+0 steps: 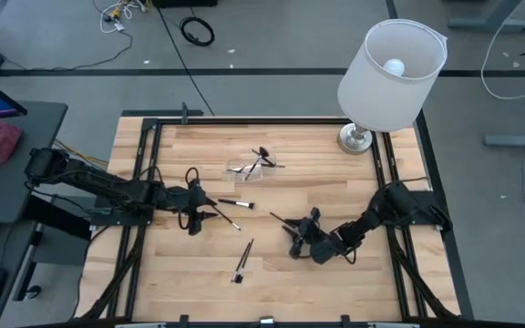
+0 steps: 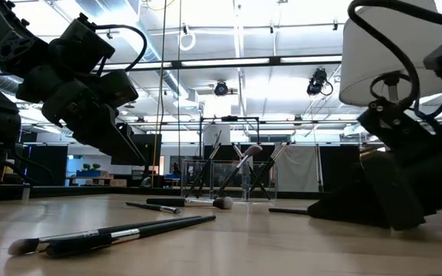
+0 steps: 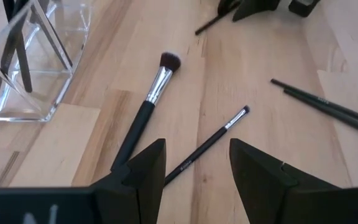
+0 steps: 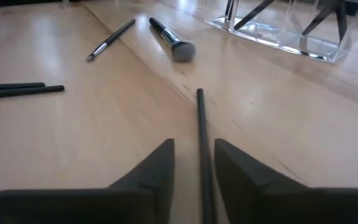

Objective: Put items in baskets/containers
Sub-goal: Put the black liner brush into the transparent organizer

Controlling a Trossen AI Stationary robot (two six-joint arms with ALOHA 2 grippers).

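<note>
The right hand (image 4: 194, 165) straddles a thin brush (image 4: 201, 134) on the counter (image 4: 104, 137), fingers not visibly clamped; the left hand (image 3: 197, 171) hovers open.

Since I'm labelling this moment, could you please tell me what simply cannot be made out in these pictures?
- Right gripper: a brush lies between its fingers; right wrist view's edge cuts it off, so contact is unclear.
- Clear container: high view too small to count the brushes inside; left wrist view crops it.
- Pair of brushes: blurred in low view, tip shapes unreadable.
- Left gripper: open over two brushes; its height above the table is unclear.
</note>
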